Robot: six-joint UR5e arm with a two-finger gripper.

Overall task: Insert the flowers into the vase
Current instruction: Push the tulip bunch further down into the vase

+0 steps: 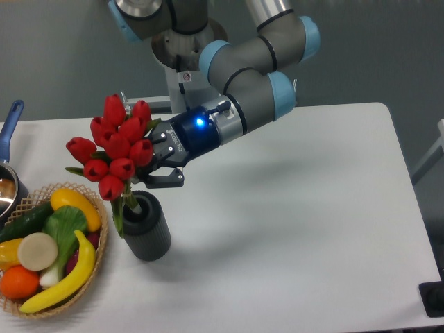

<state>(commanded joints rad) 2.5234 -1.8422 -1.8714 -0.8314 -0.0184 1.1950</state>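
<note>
The gripper [154, 168] reaches in from the right and clasps the flowers [114, 149] by their stems just under the red buds, its jaws closed on the bunch. The buds fan out up and to the left of the jaws, tilted leftward. Directly below the jaws stands the vase [146, 225], dark grey and ribbed, upright on the white table [291, 222]; the stem ends dip into its round mouth, while a pointed green leaf hangs outside along its left rim. Lower left of the jaws, just beside the vase, sits a wicker basket [97, 260] with fruit and vegetables
</note>
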